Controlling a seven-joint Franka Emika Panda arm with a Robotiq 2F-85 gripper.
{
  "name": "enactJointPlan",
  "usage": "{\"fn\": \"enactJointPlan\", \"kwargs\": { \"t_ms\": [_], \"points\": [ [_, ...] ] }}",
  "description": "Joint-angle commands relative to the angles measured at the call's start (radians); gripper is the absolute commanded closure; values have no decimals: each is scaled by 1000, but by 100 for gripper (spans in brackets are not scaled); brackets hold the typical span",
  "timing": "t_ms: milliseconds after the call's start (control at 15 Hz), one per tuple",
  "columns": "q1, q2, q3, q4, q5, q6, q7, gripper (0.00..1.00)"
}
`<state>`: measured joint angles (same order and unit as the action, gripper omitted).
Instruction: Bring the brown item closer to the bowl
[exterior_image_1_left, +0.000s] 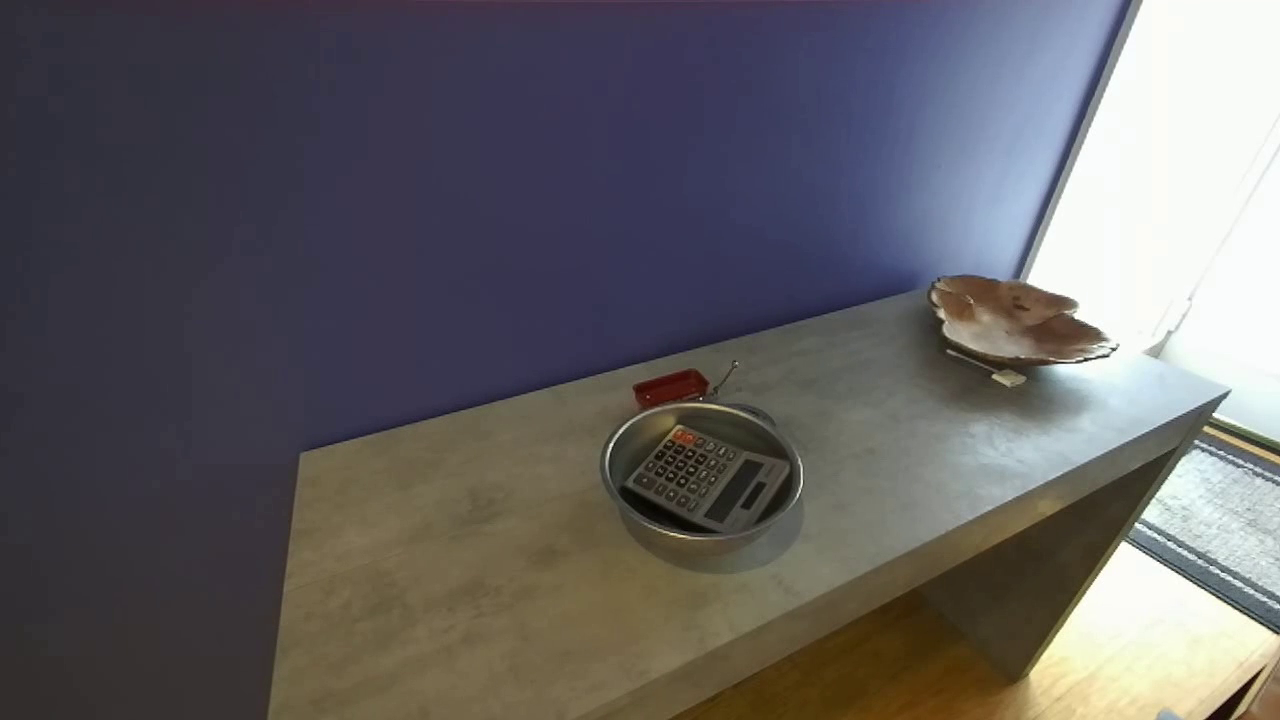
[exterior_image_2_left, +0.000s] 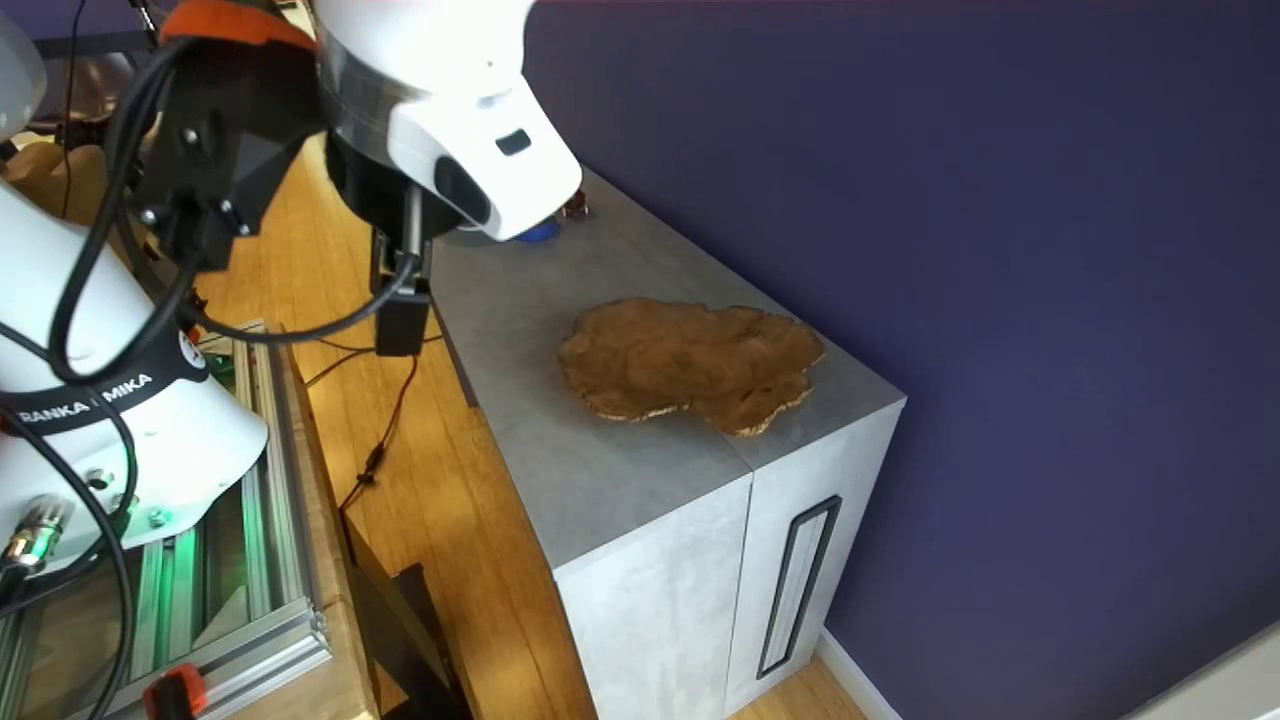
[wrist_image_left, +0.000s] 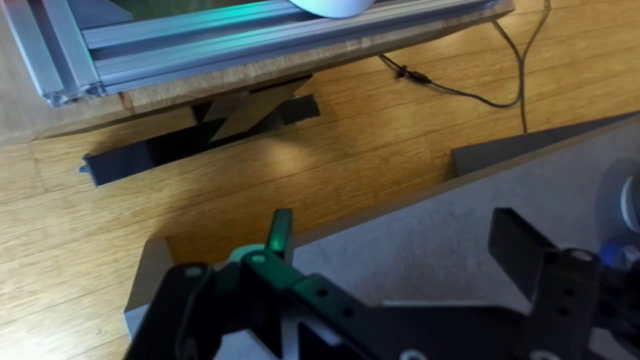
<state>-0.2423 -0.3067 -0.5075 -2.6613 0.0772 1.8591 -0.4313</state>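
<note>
The brown item (exterior_image_1_left: 1015, 322) is a wide, wavy-edged dish at the far right end of the counter. It also lies near the counter's end in an exterior view (exterior_image_2_left: 690, 360). The grey metal bowl (exterior_image_1_left: 612, 475) stands mid-counter with a calculator (exterior_image_1_left: 705, 478) in it. The arm mostly hides the bowl in an exterior view; a part of it seems to show at the right edge of the wrist view (wrist_image_left: 631, 202). My gripper (wrist_image_left: 400, 232) is open and empty, above the counter's front edge. In an exterior view the gripper (exterior_image_2_left: 402, 325) is apart from the brown item, towards the robot.
The grey counter (exterior_image_1_left: 460, 560) runs along a purple wall (exterior_image_1_left: 600, 200). A small red tray (exterior_image_1_left: 672, 388) sits behind the bowl. A small pale-tipped stick (exterior_image_1_left: 1005, 377) lies beside the brown item. The robot's bench (wrist_image_left: 260, 65) stands across a floor gap. A cable (exterior_image_2_left: 385, 440) lies there.
</note>
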Motion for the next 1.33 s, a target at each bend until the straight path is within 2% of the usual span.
{"fn": "enactJointPlan", "kwargs": {
  "t_ms": [0, 133, 200, 333, 467, 600, 1000, 1133, 1267],
  "points": [
    [-21, 210, -67, 102, 194, -41, -184, 0],
    [-33, 312, -72, 153, 272, -122, -284, 0],
    [-58, 187, -30, 75, 201, -47, -192, 0],
    [-70, 266, -27, 113, 239, -82, -249, 0],
    [-68, 289, -16, 120, 278, -72, -250, 0],
    [-68, 341, 20, 108, 422, -84, -245, 0],
    [-75, 476, 132, 62, 790, 48, -266, 0],
    [-100, 535, 138, 90, 905, 99, -303, 0],
    [-149, 587, 119, 141, 949, 69, -351, 0]
  ]
}}
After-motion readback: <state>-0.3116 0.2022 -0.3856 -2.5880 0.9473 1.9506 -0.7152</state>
